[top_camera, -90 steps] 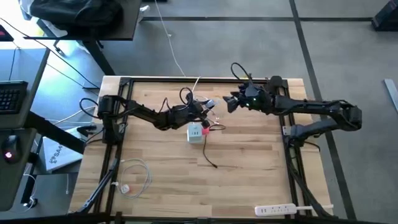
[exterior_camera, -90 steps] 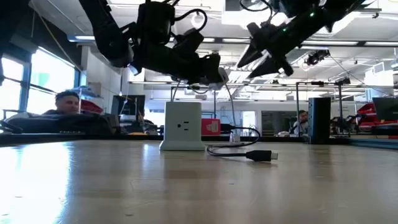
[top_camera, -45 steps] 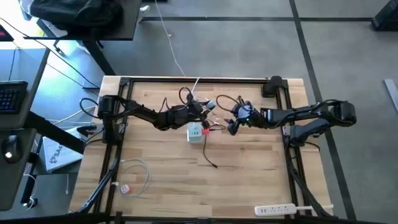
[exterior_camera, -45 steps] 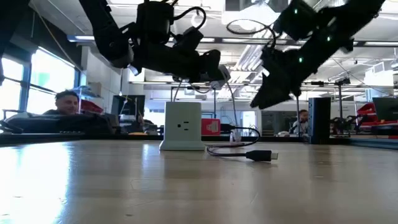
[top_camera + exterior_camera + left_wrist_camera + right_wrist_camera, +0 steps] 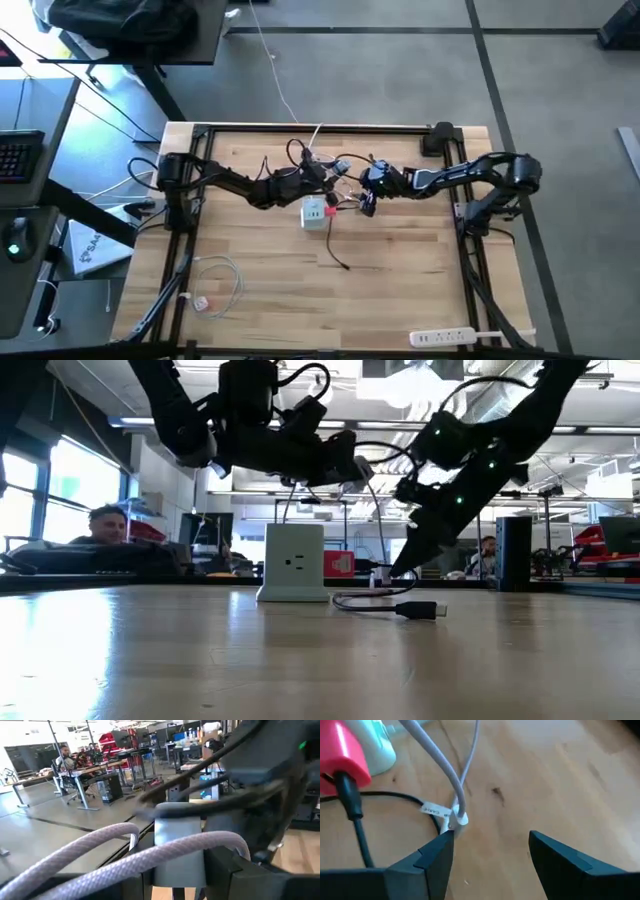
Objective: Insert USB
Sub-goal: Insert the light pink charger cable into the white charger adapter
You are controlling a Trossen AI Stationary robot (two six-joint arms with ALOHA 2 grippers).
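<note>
Overhead layout: wooden tabletop (image 5: pixel 400 280) with both arms meeting near its centre. The white charger cube (image 5: pixel 315 214) stands upright just below the centre, its socket face visible in the low view (image 5: pixel 293 563). The USB (image 5: pixel 331 211), a red-pink adapter with a thin black cable (image 5: pixel 338 258) in it, is plugged into the cube at its 3 o'clock side; in the right wrist view it (image 5: pixel 342 755) rests against a pale body, the black cable leaving its end. The cable's far plug (image 5: pixel 421 610) lies flat on the tabletop.

Left pincer (image 5: pixel 330 172): above the cube at about 12 o'clock, clenched on a silvery plug (image 5: pixel 180 847) with a grey-white cable (image 5: pixel 100 855) looping from it.

Right pincer (image 5: pixel 364 203): at 3 o'clock from the cube, near the USB, lowered toward the tabletop (image 5: pixel 400 572); its fingers (image 5: pixel 427 865) stand apart, released, grasping nothing, with bare wood between them and the white plug end of the grey-white cable, a paper tag near it, at the left finger's tip.

A coiled white cable (image 5: pixel 215 280) lies at 8 o'clock, a power strip (image 5: pixel 445 338) at 5 o'clock.
</note>
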